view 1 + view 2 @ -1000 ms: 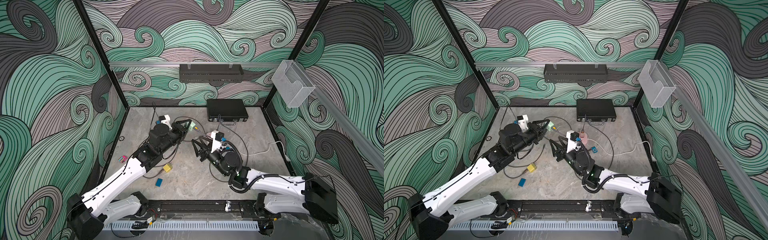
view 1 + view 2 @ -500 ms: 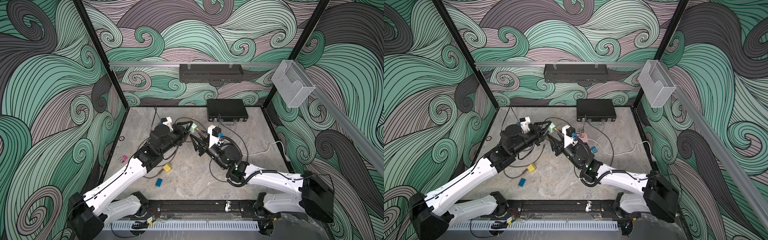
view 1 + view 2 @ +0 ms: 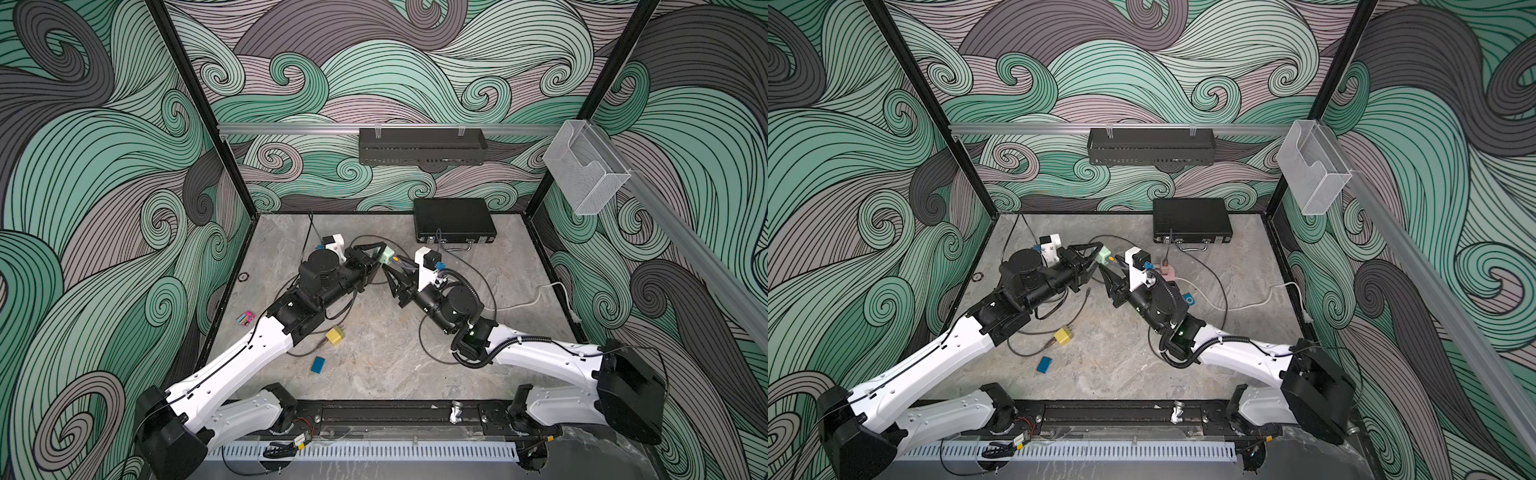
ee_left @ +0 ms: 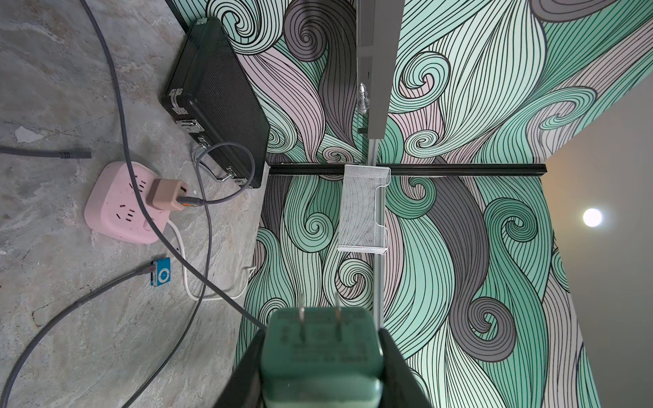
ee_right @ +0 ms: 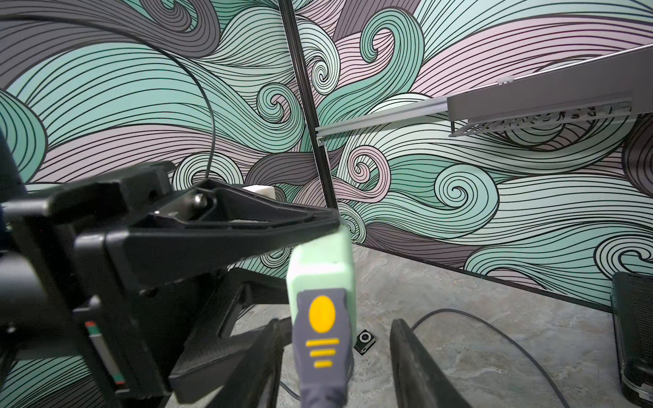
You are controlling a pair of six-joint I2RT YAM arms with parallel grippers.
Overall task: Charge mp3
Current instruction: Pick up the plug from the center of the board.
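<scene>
My left gripper point(image 3: 380, 253) is shut on a mint-green charger adapter point(image 4: 319, 353), held above the floor with its two prongs pointing away from the wrist. A grey USB plug with a yellow oval point(image 5: 321, 339) sits against the adapter's point(image 5: 319, 261) end face. My right gripper point(image 5: 335, 323) is open around that plug; one finger is close to it and the other stands clearly apart. A blue mp3 player point(image 4: 160, 272) lies on the floor with a grey cable at its end, also seen in a top view point(image 3: 1188, 299). A small black mp3 player point(image 5: 364, 341) lies on the floor below.
A pink power strip point(image 4: 116, 208) with a tan adapter point(image 4: 166, 194) plugged in sits near a black case point(image 3: 455, 218) at the back wall. Grey cables loop over the floor. A yellow adapter point(image 3: 334, 336) and a blue block point(image 3: 318, 365) lie near the left arm.
My right gripper has risen and moved toward the left gripper, ending with its fingers either side of the USB plug and slightly narrower. The left gripper has held still with the adapter.
</scene>
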